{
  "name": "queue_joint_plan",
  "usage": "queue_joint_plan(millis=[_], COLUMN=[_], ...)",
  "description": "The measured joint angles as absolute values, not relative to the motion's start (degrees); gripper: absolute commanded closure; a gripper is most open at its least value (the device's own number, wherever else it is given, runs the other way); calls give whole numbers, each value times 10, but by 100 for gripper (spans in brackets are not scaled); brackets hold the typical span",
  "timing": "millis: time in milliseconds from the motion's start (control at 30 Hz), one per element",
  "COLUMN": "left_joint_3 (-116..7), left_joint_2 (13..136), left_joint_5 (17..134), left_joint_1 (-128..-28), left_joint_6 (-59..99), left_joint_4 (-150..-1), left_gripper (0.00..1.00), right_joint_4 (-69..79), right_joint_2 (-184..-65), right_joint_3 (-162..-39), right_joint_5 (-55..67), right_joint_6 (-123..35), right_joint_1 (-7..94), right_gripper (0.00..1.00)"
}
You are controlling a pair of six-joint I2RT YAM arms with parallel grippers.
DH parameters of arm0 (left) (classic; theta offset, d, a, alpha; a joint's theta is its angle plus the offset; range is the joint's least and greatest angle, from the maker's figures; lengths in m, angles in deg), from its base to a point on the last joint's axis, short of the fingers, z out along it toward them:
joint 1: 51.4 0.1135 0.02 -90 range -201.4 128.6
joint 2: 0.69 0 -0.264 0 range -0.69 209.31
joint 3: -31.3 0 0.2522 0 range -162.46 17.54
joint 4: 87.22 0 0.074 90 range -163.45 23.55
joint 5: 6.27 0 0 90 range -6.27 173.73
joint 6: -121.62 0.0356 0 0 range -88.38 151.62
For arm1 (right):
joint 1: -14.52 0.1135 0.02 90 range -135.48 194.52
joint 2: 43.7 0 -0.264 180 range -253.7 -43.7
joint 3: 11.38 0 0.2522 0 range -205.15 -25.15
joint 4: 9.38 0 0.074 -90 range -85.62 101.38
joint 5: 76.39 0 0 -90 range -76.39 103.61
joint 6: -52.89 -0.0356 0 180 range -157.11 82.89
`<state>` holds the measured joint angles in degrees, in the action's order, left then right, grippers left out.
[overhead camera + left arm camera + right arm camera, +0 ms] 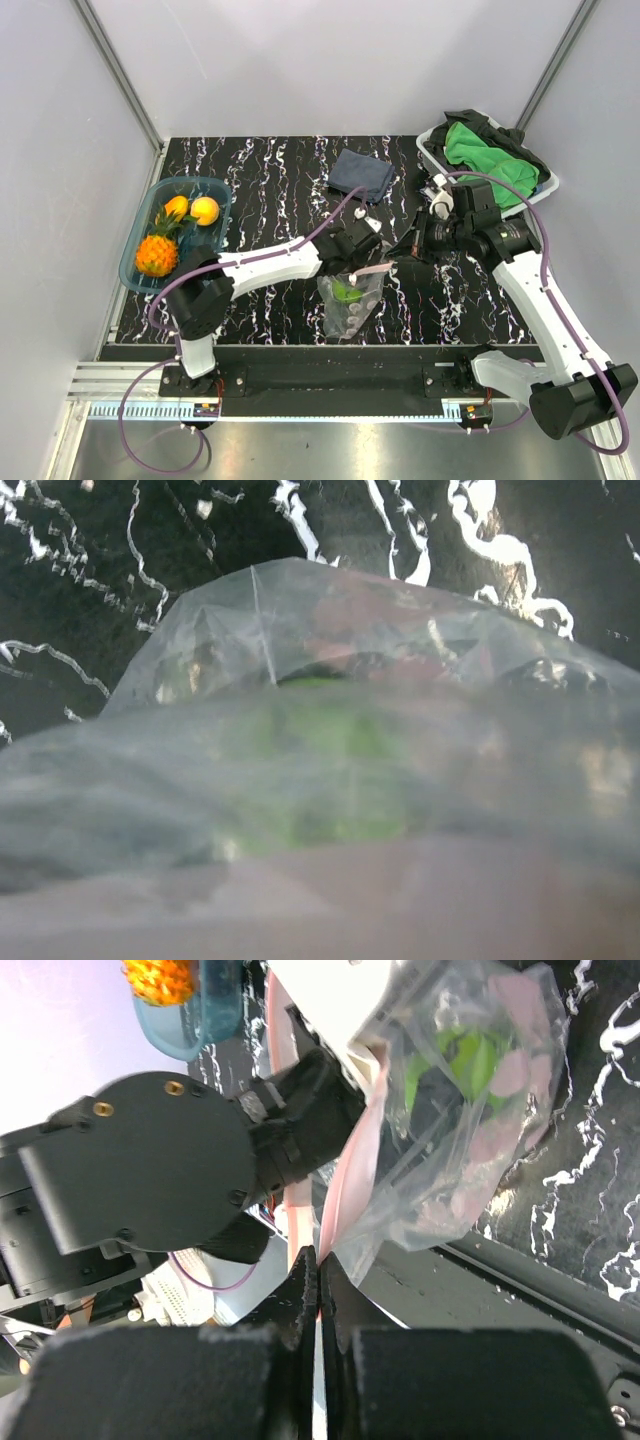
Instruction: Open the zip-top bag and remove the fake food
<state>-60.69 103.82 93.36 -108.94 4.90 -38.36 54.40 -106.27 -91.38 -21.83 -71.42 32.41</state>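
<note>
The clear zip-top bag (350,300) hangs upright at the table's front centre, its pinkish zip strip (352,1175) at the top. My right gripper (320,1260) is shut on that strip; from above it (394,258) is at the bag's right corner. My left gripper (358,264) is at the bag's mouth, its fingers buried in plastic, and they are open. A green piece of fake food (465,1055) lies inside the bag (300,640). Two orange pieces (192,209) and a spiky orange one (157,255) sit in the blue tub (135,262).
A folded dark blue cloth (360,172) lies at the back centre. A white basket (432,155) with green and black cloths stands at the back right. The tub fills the left edge. Grey walls close in three sides of the black marbled table (270,190).
</note>
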Motion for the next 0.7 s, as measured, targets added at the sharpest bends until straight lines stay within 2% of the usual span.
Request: queue_joint_plan(millis=[567, 600, 700], left_joint_3=[-592, -591, -588], left_joint_2=[1054, 1054, 1058], left_joint_5=[929, 927, 915], left_joint_1=[-1091, -1091, -1091], left_joint_6=[57, 57, 58], left_joint_4=[-432, -434, -436], left_gripper=[16, 17, 36], right_joint_4=[548, 548, 549], right_joint_2=[-1060, -1060, -1060], right_joint_3=[-890, -890, -887], right_joint_5=[-209, -208, -203], right_joint_6=[-704, -703, -699], right_joint_1=[324, 324, 324], right_gripper=[100, 100, 100])
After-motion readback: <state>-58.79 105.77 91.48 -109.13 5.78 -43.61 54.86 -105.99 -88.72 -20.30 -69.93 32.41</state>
